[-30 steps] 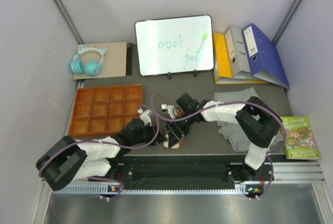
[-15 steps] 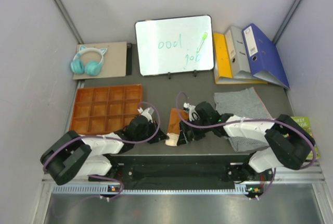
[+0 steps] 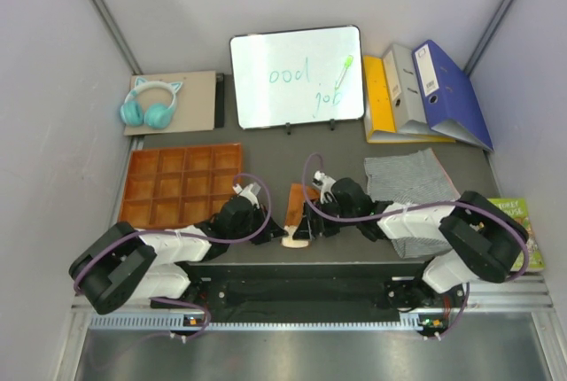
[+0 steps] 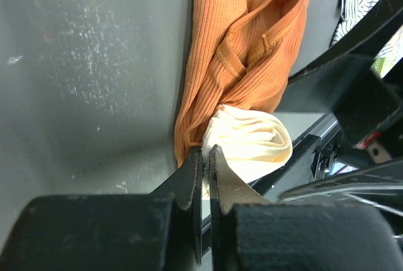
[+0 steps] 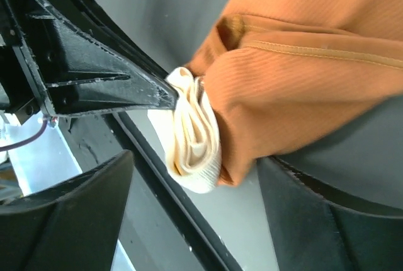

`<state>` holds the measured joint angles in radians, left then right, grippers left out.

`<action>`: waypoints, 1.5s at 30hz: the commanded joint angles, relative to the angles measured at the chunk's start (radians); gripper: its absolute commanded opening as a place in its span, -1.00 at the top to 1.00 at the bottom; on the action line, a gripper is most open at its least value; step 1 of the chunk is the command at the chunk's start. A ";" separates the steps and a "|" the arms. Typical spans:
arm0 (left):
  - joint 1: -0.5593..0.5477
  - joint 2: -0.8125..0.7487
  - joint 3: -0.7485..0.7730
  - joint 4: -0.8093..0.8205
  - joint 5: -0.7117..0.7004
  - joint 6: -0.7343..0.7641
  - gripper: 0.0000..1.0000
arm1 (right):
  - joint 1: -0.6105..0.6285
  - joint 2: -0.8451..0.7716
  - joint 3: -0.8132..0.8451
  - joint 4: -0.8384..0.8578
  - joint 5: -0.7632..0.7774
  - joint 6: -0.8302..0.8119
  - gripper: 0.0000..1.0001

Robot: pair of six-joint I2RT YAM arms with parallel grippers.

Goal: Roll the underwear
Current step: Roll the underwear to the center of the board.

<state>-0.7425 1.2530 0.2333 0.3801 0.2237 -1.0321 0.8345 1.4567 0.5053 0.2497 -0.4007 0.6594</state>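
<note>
Right, here is what I read off my screens.
Briefs: the rust-orange briefs [image 3: 299, 202] lie as a narrow bundle at 6 o'clock on the table [image 3: 266, 149], close to its near edge.
Waistband: the cream waistband [image 4: 252, 142] is coiled at the bundle's near end.
Left side: my left gripper [image 4: 204, 151] has its fingers pressed together, tips touching the coil from 9 o'clock; I cannot tell whether any cloth is pinched.
Right side: my right gripper [image 5: 195, 164] stands wide apart, straddling that end from 3 o'clock.
Boxers: the striped boxer shorts [image 3: 403, 177] lie flat at 3 o'clock of the briefs.
Tray: the orange tray [image 3: 182, 186] sits at 10 o'clock.
</note>
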 commanded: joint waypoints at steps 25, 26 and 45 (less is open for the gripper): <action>0.003 -0.055 0.029 -0.069 -0.094 0.037 -0.19 | 0.009 0.160 0.095 -0.314 0.169 -0.075 1.00; 0.003 -0.046 0.026 -0.034 -0.090 0.037 -0.19 | 0.008 0.165 0.098 -0.311 0.162 -0.078 1.00; 0.002 0.079 0.041 0.008 0.026 0.015 1.00 | -0.012 0.113 0.262 -0.593 0.175 -0.207 -0.34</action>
<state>-0.7372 1.3445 0.2451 0.4900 0.2138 -1.0271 0.8234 1.5974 0.7273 -0.0563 -0.4049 0.5941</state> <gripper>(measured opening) 0.023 0.529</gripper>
